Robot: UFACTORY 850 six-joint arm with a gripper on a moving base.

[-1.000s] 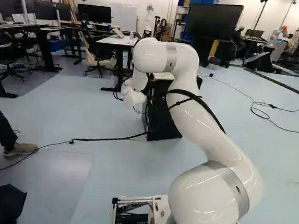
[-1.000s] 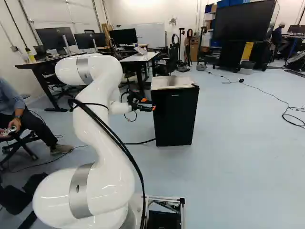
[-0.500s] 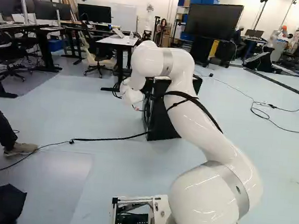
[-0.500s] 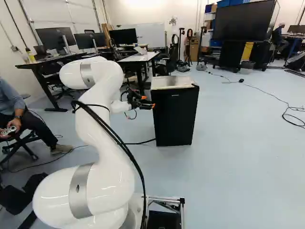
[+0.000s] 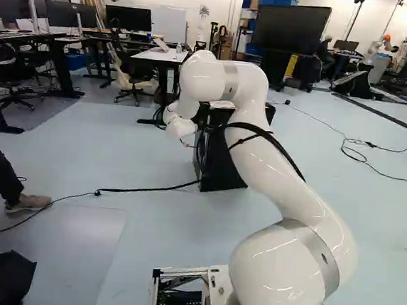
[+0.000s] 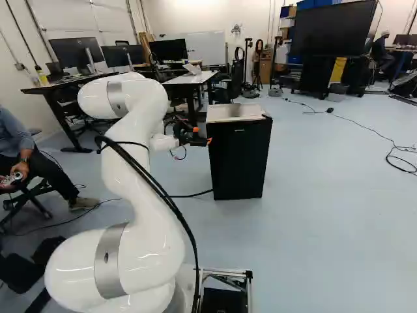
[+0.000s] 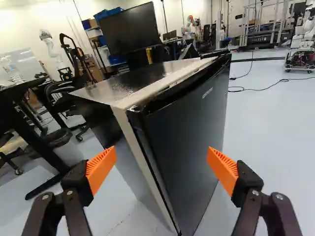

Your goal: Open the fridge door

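My gripper (image 6: 201,141) is beside the upper left edge of the black fridge (image 6: 238,163) in the right base view; whether it touches there I cannot tell. The wrist view has my gripper (image 7: 161,153) with its two orange fingers wide apart and nothing held. Between and beyond them stands the corner of the fridge, where the dark door (image 7: 189,132) meets the side wall (image 7: 98,120). A pale strip (image 7: 142,164) runs down beside the door's edge. The door looks closed against the body. In the left base view my arm partly hides the fridge (image 5: 220,165).
A black cable (image 5: 140,189) crosses the floor to the fridge. Behind stand a white table (image 6: 192,79), office chairs and a large screen (image 6: 333,27). A seated person (image 6: 23,156) holds a controller at the left. Another robot (image 7: 303,44) stands far off.
My arm has shifted slightly back and forth, and the gripper has turned a little at the wrist, staying beside the fridge's upper edge. The base and fridge have not moved.
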